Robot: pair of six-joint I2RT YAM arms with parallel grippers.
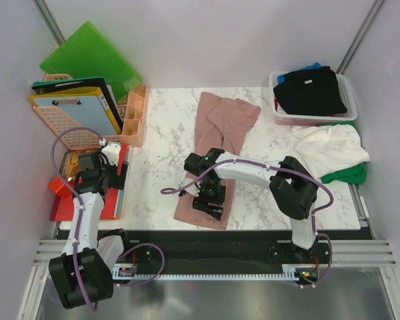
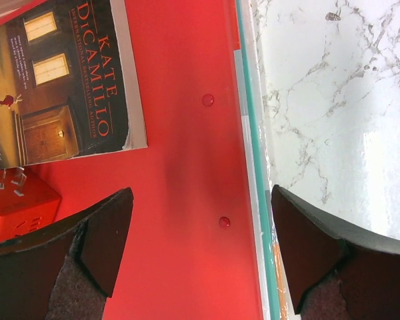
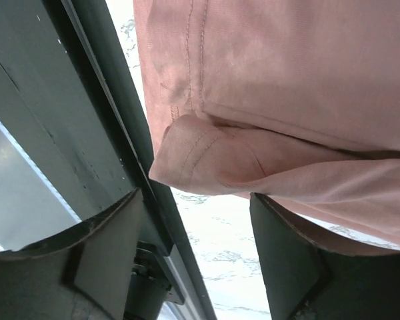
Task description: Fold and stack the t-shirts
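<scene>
A white marble table [image 1: 161, 121] stands between pale walls [image 1: 207, 40]; the pink t-shirt [image 1: 223, 123] lies mid-frame under the right gripper [image 3: 195, 197], fingers apart; the left gripper [image 2: 201, 193], fingers apart, hangs over a red folder [image 2: 180, 100].

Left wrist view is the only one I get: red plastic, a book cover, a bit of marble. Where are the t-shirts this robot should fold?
Observer: A pink t-shirt lies mid-table as a long, narrow strip, off to the right of what you see.
Operator: Is the other arm anywhere near it?
Observer: Yes. The right gripper hangs over the strip's near end by the table edge. Its wrist view shows the jaws open, with the hem corner just beyond them.
</scene>
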